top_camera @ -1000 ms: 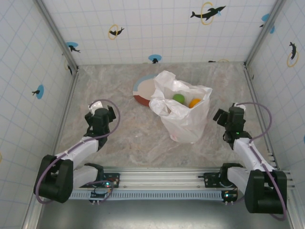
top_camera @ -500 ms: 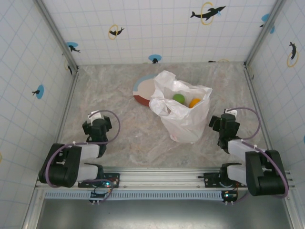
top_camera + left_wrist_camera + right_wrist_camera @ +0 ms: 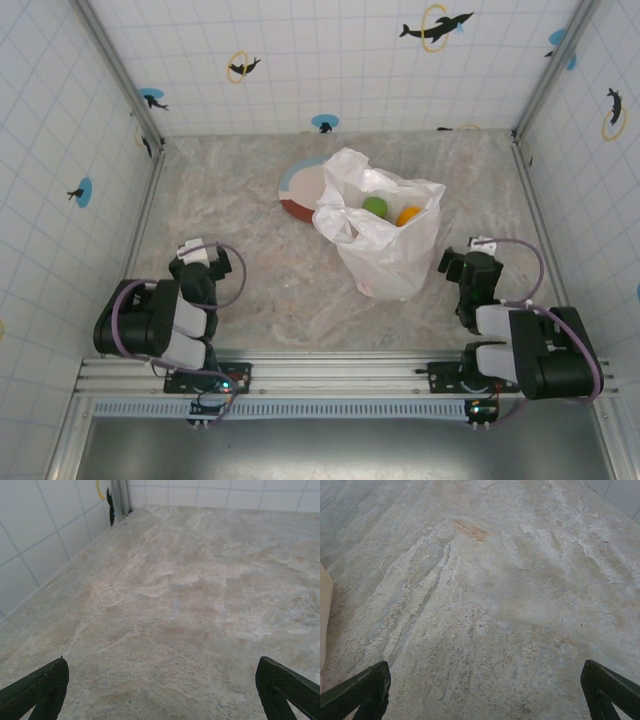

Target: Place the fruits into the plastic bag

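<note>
Roughly btwn left gripper & right gripper sits plastic bag, untouched.

The plastic bag covers the near right part of the plate, and its film hides whatever lies under the green fruit and orange fruit at its mouth. In the wrist views the bottom edge cuts off the fingers of the left tool and the right tool. A pale sliver at the right wrist view's left edge is too cropped to name.
</note>
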